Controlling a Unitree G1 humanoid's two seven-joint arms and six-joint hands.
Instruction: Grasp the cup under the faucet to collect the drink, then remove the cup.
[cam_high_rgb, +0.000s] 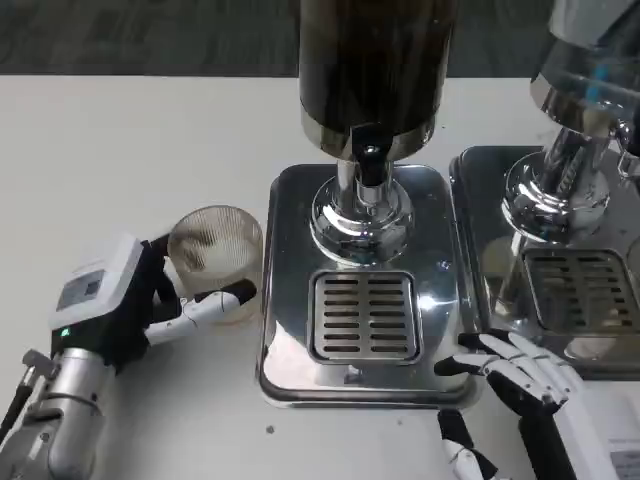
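A clear ribbed glass cup (214, 248) stands upright on the white table, left of the drink dispenser's steel base (290, 290). My left hand (150, 295) is around the cup, with fingers at its near side and the palm at its left. The cup looks empty. The faucet (371, 163) hangs below the dispenser's dark tank (375, 70), above the slotted drip grate (363, 315). Nothing stands on the grate. My right hand (520, 370) rests at the base's front right corner with fingers spread and nothing in it.
A second dispenser (570, 180) with its own steel base and grate (585, 290) stands at the right, close to my right hand. Bare white table (120, 150) lies to the left and behind the cup.
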